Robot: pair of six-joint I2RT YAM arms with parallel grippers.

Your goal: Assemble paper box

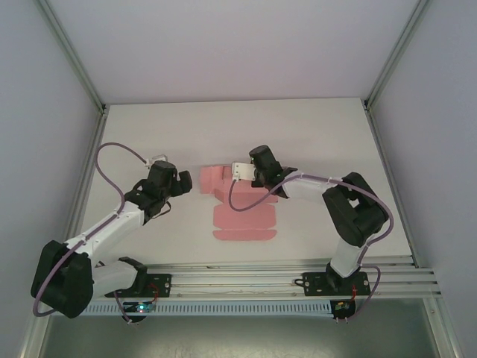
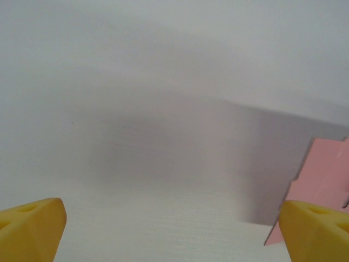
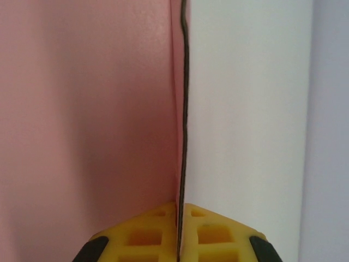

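Count first: one box (image 1: 244,221), two arms, two claws, all on one white tabletop (image 1: 313,127). The box is a pink die-cut sheet, not yet closed up. Its flapped near part lies flat on the tabletop just on the base side of the right claw (image 1: 246,179), while its far part rises at that claw and spreads a little to either side of it. The left arm folds back at its elbow near its base. Its forearm then reaches out low across the tabletop, so that the left claw (image 1: 186,182) points sideways at the box from just beside it, without touching. From the left wrist, the left claw (image 2: 173,234) stands wide apart with nothing between its yellow pads. Bare tabletop (image 2: 136,229) lies ahead of it, and an edge of the box (image 2: 322,169) shows beyond its right-hand pad. The right arm rises from its base to a high bent elbow. Its forearm then runs across toward the left arm, ending over the box. From the right wrist, the right claw (image 3: 180,218) is pinched together on a thin upright edge of the box (image 3: 87,109). Pink card spreads away on one side of that edge and tabletop (image 3: 245,109) on the other.
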